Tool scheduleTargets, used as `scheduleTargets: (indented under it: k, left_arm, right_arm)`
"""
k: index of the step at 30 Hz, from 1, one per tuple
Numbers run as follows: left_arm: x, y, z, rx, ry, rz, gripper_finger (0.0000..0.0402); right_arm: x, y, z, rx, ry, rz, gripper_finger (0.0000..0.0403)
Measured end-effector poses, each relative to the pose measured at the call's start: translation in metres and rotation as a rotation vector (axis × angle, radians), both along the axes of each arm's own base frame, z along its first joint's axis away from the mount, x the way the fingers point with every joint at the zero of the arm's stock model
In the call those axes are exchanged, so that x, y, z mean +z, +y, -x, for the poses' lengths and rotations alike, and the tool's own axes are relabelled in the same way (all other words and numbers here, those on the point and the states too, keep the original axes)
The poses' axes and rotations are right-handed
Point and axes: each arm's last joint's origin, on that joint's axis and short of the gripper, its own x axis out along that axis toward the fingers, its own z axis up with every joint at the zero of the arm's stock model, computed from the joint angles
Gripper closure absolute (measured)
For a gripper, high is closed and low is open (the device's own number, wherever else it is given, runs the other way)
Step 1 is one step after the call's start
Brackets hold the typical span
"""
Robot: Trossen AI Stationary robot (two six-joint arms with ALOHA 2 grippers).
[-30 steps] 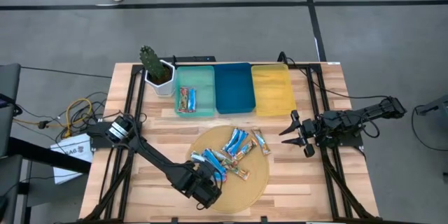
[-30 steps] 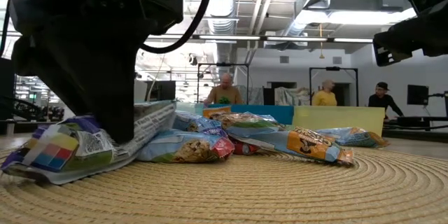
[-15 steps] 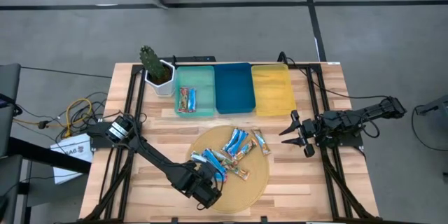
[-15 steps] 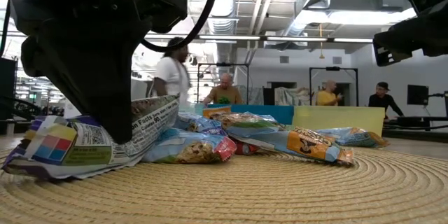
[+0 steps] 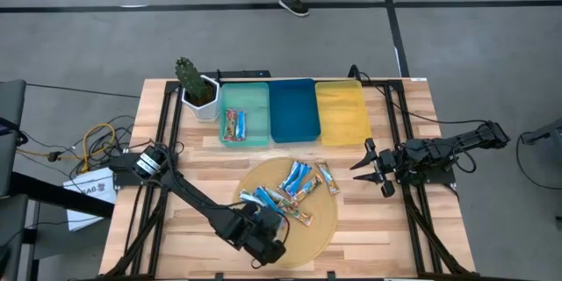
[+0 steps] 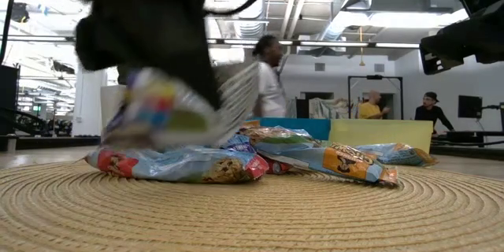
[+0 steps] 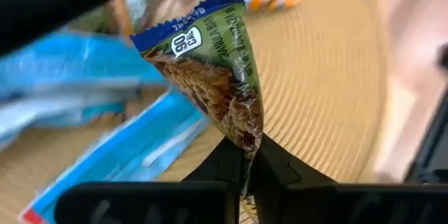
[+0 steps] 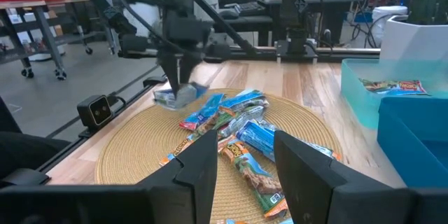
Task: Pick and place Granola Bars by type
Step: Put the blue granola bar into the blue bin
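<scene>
Several foil-wrapped granola bars [image 5: 294, 189] lie heaped on a round woven mat [image 5: 320, 228]. My left gripper [image 5: 266, 235] is over the mat's near left part, shut on one blue-and-green bar [image 7: 210, 70], which shows blurred above the heap in the low view [image 6: 177, 110]. Two more bars lie in the teal tray [image 5: 255, 101]. My right gripper [image 5: 373, 167] waits open at the table's right side, level and pointing at the mat, with nothing between its fingers [image 8: 203, 171]. My left gripper pinches the bar's middle between its two fingertips. The fingers slant down from the table's left and near side. The bar sticks out on both sides of them, tilted and lifted clear of the mat and the other bars.
A blue tray [image 5: 292, 110] and a yellow tray [image 5: 342, 112] stand beside the teal one along the far side. A cactus in a white pot [image 5: 198, 92] stands at the far left. People walk and stand in the room behind.
My left gripper has shut on the middle of the blue-and-green bar, then risen and rolled. The bar, which lay flat on the mat's near left part, has come up off the mat and tipped, and hangs above the heap.
</scene>
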Motion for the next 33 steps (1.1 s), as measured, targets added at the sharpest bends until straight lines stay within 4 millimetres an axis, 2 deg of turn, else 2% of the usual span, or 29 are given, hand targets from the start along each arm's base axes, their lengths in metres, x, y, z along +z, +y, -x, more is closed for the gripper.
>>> scheduleTargets:
  k: [8, 19, 27, 33]
  left_arm:
    - [0.031, -0.005, -0.016, -0.024, -0.2, -0.182, 0.0396]
    - [0.074, -0.005, -0.031, 0.06, -0.417, -0.471, 0.0397]
    - [0.076, 0.003, -0.037, 0.087, -0.426, -0.494, 0.0399]
    - [0.076, 0.024, -0.047, 0.115, -0.391, -0.581, 0.0399]
  right_arm:
    - [0.0, 0.0, 0.0, 0.0, 0.0, 0.0, 0.0268]
    - [0.0, 0.0, 0.0, 0.0, 0.0, 0.0, 0.0269]
    - [0.0, 0.0, 0.0, 0.0, 0.0, 0.0, 0.0268]
    - [0.0, 0.0, 0.0, 0.0, 0.0, 0.0, 0.027]
